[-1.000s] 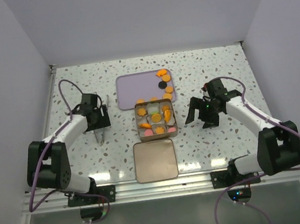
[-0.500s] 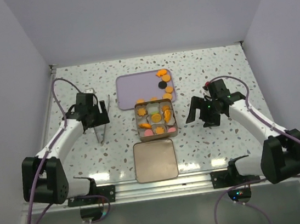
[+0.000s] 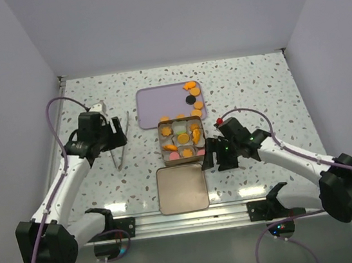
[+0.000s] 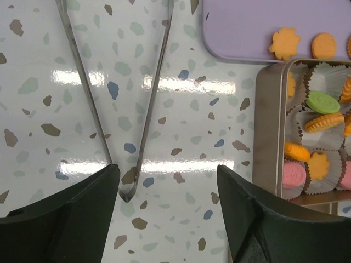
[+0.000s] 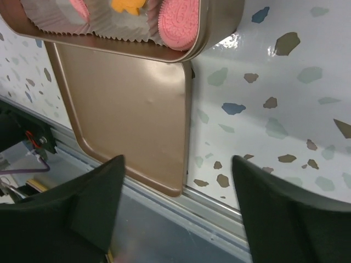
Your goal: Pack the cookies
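Note:
The square metal tin (image 3: 163,143) holds orange, pink and one green cookie (image 4: 323,102) in white paper cups. More orange cookies (image 3: 198,105) and a black cookie (image 3: 191,99) lie on the purple tray (image 3: 159,101) behind it. My left gripper (image 3: 111,141) is open and empty over the metal tongs (image 3: 121,145), whose joined end lies between its fingers in the left wrist view (image 4: 127,192). My right gripper (image 3: 217,162) is open and empty, low at the tin's front right corner. It stands over the right edge of the tin's lid (image 5: 126,109).
The bronze lid (image 3: 182,188) lies flat in front of the tin, near the table's front rail (image 3: 187,217). White walls enclose the speckled table on three sides.
My right gripper has moved left and towards the front, from right of the tin to its front right corner by the lid. My left arm has risen over the tongs.

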You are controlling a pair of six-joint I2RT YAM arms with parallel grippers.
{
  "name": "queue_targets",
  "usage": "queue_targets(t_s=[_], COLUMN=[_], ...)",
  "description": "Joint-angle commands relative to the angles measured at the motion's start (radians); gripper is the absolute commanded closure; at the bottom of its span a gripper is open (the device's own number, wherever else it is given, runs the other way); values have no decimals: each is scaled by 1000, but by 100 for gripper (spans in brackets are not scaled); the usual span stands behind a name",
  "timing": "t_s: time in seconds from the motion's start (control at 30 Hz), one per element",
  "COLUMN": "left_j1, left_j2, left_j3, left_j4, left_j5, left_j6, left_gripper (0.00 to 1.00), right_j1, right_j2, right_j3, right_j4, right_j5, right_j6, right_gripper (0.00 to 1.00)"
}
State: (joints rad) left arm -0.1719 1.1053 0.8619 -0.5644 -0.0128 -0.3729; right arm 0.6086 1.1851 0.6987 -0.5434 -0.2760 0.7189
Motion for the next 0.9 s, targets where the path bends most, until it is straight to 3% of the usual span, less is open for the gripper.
queue_targets(t_s=[0.0, 0.13, 0.53, 0.63, 0.8, 0.87], left_j1=[-8, -47, -110, -130, -166, -175], left_j2=[-35, -74, -262, -304, -332, -343], left_j3=[11, 3, 5, 14, 46, 55], left_j4=[-31, -54, -193, -213, -236, -246], left_j5=[60, 92, 198, 218, 212, 211], left_j6=[-37, -60, -143, -144, -138, -135], left_gripper=[24, 24, 25, 25, 25, 24], right_j1=[37, 120, 310, 359, 468, 493], right_j2=[22, 67, 249, 338, 419, 401], right_j3=[-25, -30, -78, -15, 102, 113], right_j4=[111, 135, 200, 181, 50, 28], right_j5=[30, 115, 322, 350, 417, 440], right_j6=[94, 163, 404, 410, 444, 476], right_gripper=[26, 51, 64, 72, 99, 100])
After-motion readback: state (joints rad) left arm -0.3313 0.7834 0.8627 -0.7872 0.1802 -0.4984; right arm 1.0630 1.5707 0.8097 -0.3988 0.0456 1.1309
